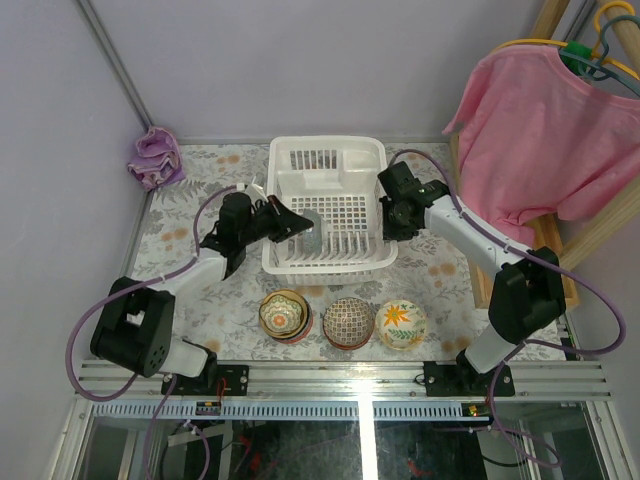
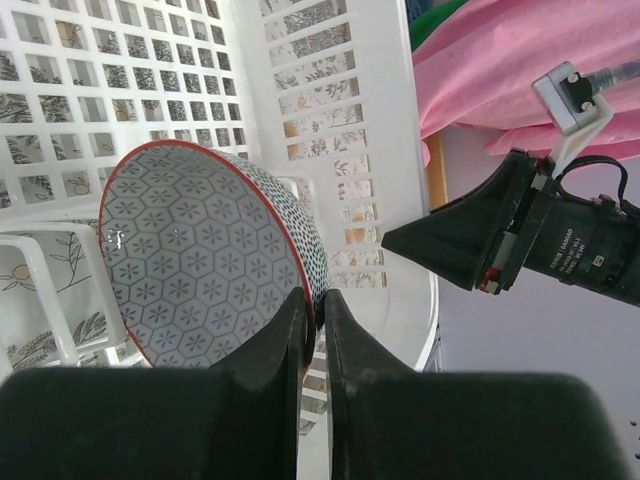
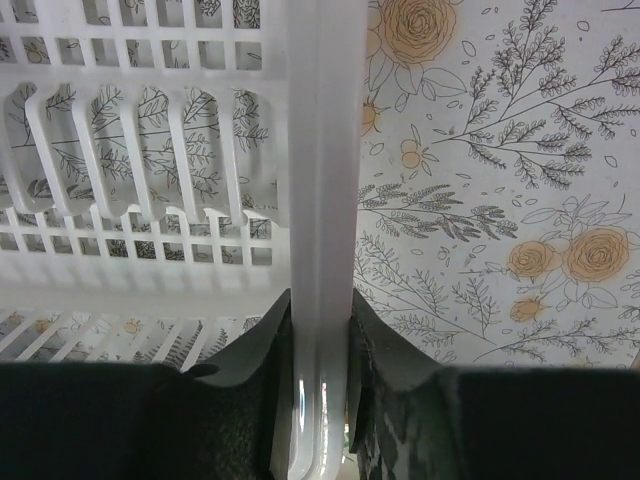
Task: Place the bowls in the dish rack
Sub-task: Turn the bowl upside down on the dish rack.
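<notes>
The white dish rack stands at the table's middle back. My left gripper is shut on the rim of a grey hexagon-patterned bowl with a red rim, held on its side inside the rack; the same bowl shows in the top view. My right gripper is shut on the rack's right wall. Bowls sit in a row in front of the rack: an orange-yellow one with smaller bowls nested in it, a red netted one and a white one with an orange flower.
A purple cloth lies at the back left corner. A pink shirt hangs on a wooden stand at the right. The flowered tablecloth covers the table. My right arm shows in the left wrist view.
</notes>
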Available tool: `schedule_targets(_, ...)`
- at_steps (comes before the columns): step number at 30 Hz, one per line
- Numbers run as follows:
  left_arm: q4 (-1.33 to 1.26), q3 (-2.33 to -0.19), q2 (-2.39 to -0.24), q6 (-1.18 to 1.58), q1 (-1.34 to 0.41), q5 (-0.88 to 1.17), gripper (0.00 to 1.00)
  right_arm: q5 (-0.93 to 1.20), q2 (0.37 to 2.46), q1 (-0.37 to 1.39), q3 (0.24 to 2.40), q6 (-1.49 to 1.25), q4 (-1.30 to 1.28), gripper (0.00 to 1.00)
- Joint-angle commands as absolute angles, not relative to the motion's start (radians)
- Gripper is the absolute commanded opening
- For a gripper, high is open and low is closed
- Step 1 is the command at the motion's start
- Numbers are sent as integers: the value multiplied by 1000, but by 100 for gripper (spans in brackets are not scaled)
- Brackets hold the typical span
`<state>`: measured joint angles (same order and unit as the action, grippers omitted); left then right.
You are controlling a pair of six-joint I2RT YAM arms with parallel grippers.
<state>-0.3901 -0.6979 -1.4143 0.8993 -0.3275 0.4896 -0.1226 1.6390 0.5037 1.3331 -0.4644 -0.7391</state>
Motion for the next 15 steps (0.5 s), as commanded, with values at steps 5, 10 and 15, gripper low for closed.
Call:
schedule_targets(5,-16,-719,-1431,746,-302,335,13,-228,1657,495,1347,-423,-781,10)
schedule_targets(10,60,-732,-1410,712,-294,312,20,-227,1653,495,1342,-429,-781,8)
schedule_targets(15,92,-713,-1377,703,-291,306,25,-223,1649,495,1344,-433,-780,8)
